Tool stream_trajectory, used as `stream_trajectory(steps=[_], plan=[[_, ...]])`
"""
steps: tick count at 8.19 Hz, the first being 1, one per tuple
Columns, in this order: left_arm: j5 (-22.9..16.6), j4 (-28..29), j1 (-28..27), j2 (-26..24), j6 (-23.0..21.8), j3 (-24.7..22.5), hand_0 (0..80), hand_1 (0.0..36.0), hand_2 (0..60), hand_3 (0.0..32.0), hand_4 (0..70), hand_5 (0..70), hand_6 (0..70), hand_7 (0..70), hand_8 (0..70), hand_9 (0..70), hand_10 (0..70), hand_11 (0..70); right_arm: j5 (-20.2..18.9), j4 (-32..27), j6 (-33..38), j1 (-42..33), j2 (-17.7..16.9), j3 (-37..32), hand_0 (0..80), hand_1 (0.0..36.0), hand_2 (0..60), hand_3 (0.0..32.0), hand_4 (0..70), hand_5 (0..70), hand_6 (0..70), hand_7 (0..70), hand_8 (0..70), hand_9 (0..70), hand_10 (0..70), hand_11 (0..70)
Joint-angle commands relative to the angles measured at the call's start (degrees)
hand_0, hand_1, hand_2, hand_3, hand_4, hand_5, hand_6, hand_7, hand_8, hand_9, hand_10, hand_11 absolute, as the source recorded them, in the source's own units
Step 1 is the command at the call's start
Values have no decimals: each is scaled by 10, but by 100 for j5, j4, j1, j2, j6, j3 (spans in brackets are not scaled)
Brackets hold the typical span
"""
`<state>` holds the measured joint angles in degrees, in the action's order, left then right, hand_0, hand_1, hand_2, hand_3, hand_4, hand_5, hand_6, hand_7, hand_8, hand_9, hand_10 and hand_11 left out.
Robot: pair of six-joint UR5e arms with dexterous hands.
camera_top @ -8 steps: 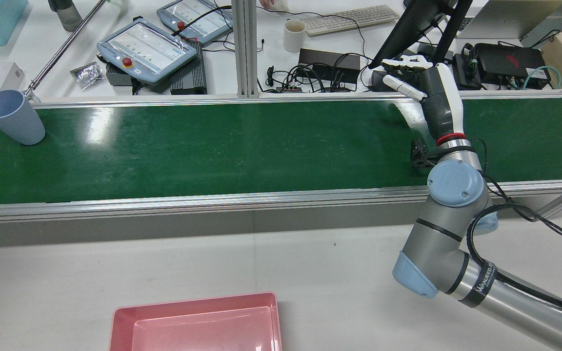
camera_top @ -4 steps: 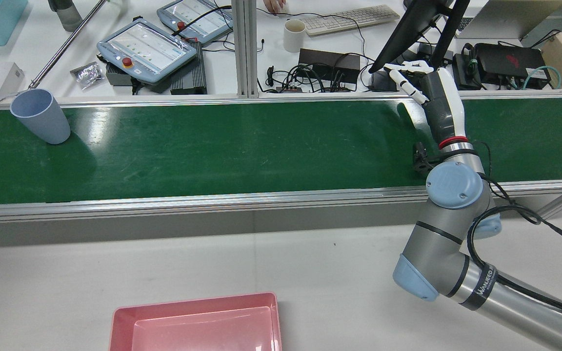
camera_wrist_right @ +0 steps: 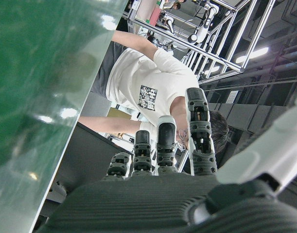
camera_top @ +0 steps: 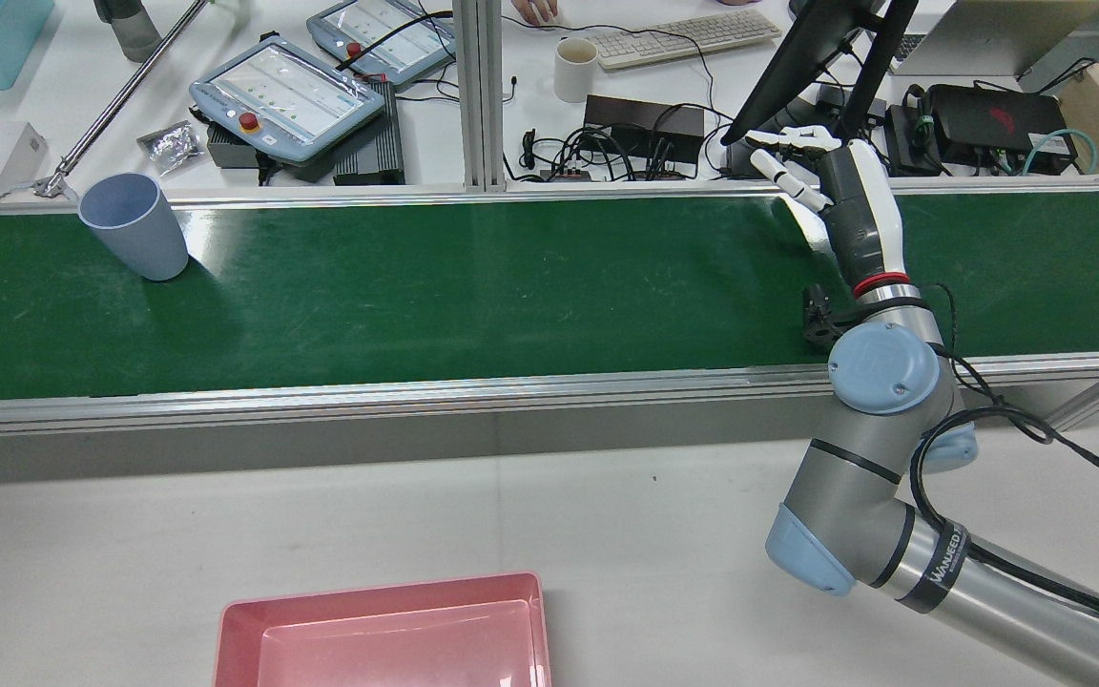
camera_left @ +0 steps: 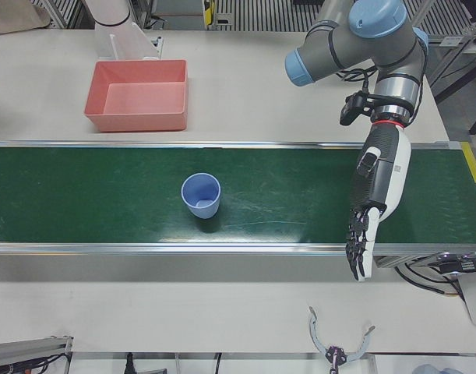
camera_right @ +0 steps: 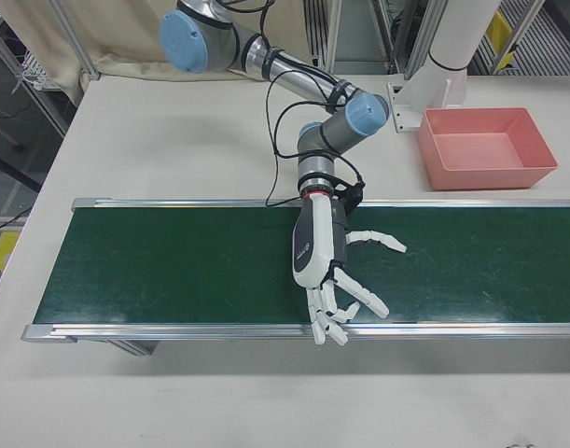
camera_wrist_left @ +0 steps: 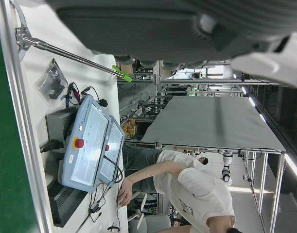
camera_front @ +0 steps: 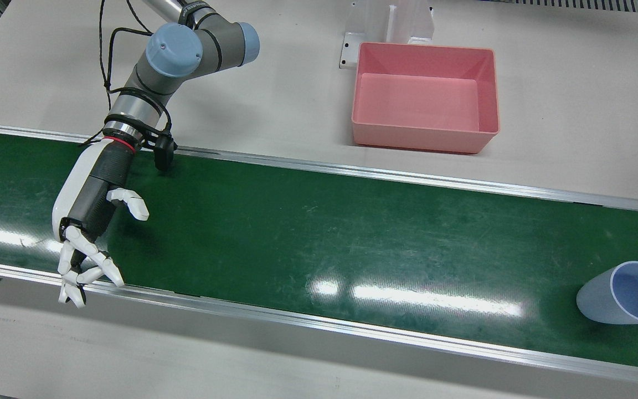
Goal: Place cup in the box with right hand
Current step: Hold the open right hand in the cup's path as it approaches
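Note:
A light blue cup (camera_top: 134, 226) stands upright on the green conveyor belt (camera_top: 511, 286), at its far left in the rear view; it also shows in the front view (camera_front: 623, 292) and the left-front view (camera_left: 201, 195). My right hand (camera_top: 845, 202) is open and empty, stretched across the belt's far side, well to the right of the cup; it also shows in the front view (camera_front: 89, 219) and the right-front view (camera_right: 327, 266). My left hand (camera_left: 376, 187) is open and empty over the belt, beyond the cup's other side. The pink box (camera_top: 387, 634) sits empty on the white table.
Behind the belt's far rail are teach pendants (camera_top: 287, 95), a white mug (camera_top: 575, 69), cables and a black monitor (camera_top: 812, 48) close to my right hand's fingers. A white pedestal (camera_front: 388, 22) stands by the box. A person (camera_wrist_right: 143, 77) stands past the belt.
The cup has travelled along the belt toward my right hand. My right hand has barely moved, sinking only slightly, staying open.

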<state>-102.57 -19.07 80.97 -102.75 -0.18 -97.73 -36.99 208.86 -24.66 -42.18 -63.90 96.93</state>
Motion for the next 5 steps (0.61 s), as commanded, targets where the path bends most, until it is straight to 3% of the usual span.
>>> stream_trajectory(steps=[1, 3, 5], plan=[[0, 0, -3, 0, 0, 0, 0, 0, 0, 0, 0, 0, 0, 0, 0, 0, 0, 0, -45, 14, 13, 8, -9, 141, 396, 51, 79, 0, 288, 15, 135, 634, 85, 234, 58, 86], [0, 0, -3, 0, 0, 0, 0, 0, 0, 0, 0, 0, 0, 0, 0, 0, 0, 0, -125, 14, 13, 8, -96, 316, 423, 74, 66, 0, 245, 21, 127, 590, 87, 229, 54, 82], [0, 0, -3, 0, 0, 0, 0, 0, 0, 0, 0, 0, 0, 0, 0, 0, 0, 0, -125, 23, 13, 16, -141, 431, 434, 59, 22, 0, 265, 21, 129, 601, 88, 233, 54, 82]])
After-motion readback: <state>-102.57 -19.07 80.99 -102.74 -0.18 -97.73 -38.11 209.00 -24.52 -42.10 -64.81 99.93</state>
